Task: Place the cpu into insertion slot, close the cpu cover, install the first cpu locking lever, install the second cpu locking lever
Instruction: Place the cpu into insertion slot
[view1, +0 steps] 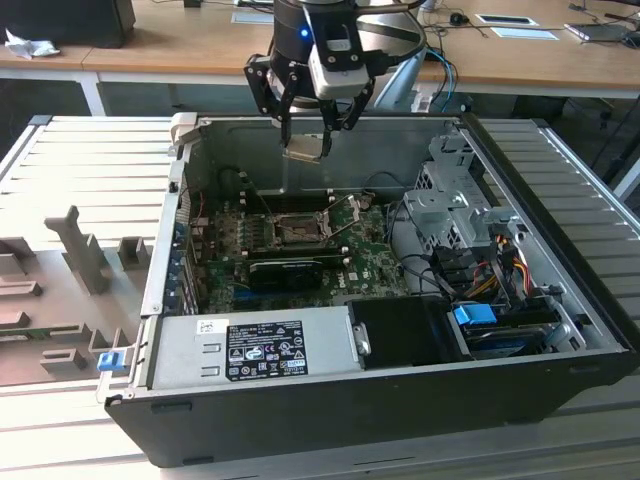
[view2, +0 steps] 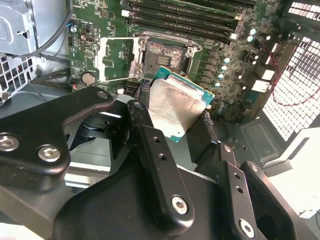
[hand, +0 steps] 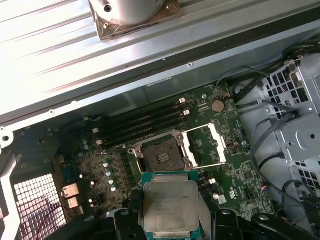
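Over green motherboard (hand: 239, 172), pincer (view1: 306, 148) pinches the square, silvery-topped, green-edged cpu (hand: 170, 207).

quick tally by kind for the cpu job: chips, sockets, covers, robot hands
cpu: 1, gripped in the hand
insertion slot: 1, empty
cpu cover: 1, flipped open
hand: 1
Total: 4
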